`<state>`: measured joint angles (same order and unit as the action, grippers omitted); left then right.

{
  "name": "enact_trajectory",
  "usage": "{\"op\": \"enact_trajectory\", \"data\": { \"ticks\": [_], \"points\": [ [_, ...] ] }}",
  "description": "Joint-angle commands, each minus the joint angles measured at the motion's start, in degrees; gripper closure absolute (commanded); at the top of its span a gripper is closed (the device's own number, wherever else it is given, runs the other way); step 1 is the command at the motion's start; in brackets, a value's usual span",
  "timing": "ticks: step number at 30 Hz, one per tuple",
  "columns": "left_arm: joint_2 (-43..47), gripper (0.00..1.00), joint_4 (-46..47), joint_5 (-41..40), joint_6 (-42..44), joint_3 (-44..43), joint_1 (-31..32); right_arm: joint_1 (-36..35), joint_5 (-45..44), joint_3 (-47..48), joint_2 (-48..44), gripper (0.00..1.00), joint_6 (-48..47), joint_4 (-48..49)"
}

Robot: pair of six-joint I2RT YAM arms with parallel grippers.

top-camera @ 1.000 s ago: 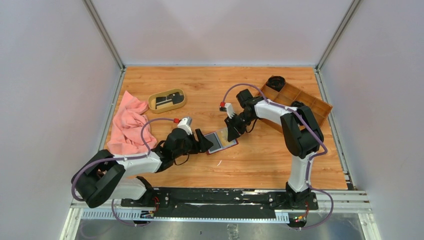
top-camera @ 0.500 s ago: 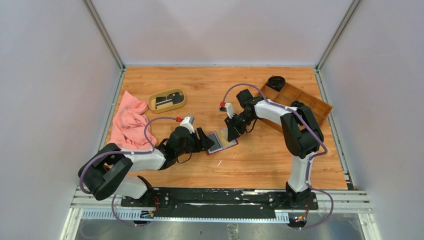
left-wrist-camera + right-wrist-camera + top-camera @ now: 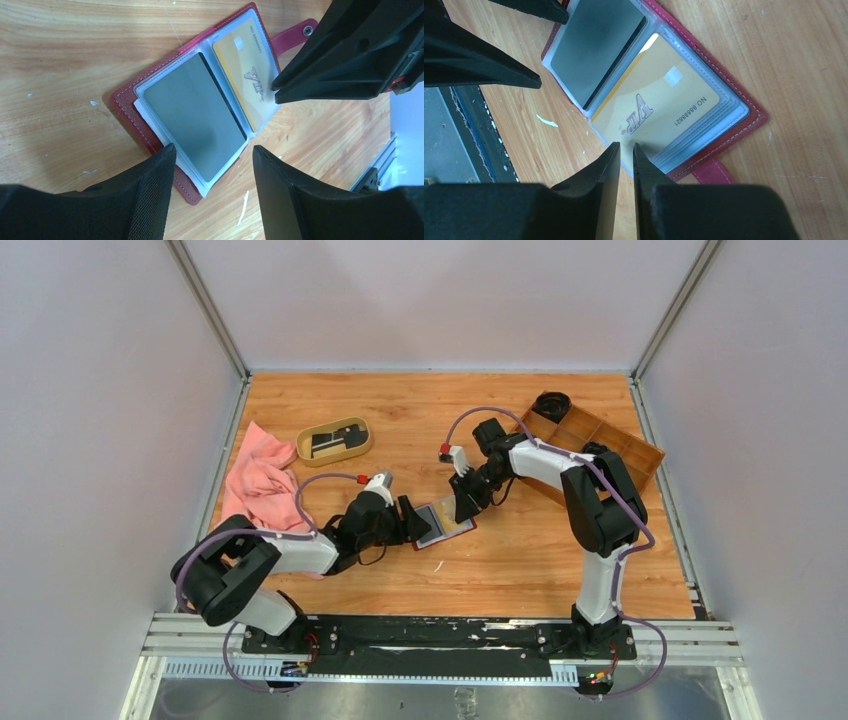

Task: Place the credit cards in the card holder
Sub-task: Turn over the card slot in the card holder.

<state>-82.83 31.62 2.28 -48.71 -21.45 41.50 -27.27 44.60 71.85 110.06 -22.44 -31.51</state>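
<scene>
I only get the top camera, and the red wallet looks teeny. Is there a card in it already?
Observer: Yes. The left wrist camera shows the card holder lying open, with a dark grey card in one clear pocket.
Operator: What about the other side?
Observer: A gold card with VIP printed on it sits in the facing pocket.
Operator: Is the left gripper grabbing anything?
Observer: No. The left gripper is open, with its fingers wide apart over one corner of the holder.
</scene>
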Motion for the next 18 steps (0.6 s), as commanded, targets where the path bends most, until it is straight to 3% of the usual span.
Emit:
{"op": "enact_trajectory", "data": {
  "ticks": [1,12,18],
  "points": [
    [-1.92,0.38,1.23,-0.29,-0.07,-1.78,0.34,-0.33,-1.01,1.05,1.41,0.80,-0.33,-0.84],
    [-3.02,0.40,5.84,2.73,-1.77,-2.04,0.35,-0.43,-0.57,1.16,1.25,0.80,-0.33,-0.97],
    [-2.13,0.50,12.51,5.62,-4.37,-1.05,0.34,-0.41,-0.18,1.17,0.87,0.80,-0.33,-1.01]
  ]
}}
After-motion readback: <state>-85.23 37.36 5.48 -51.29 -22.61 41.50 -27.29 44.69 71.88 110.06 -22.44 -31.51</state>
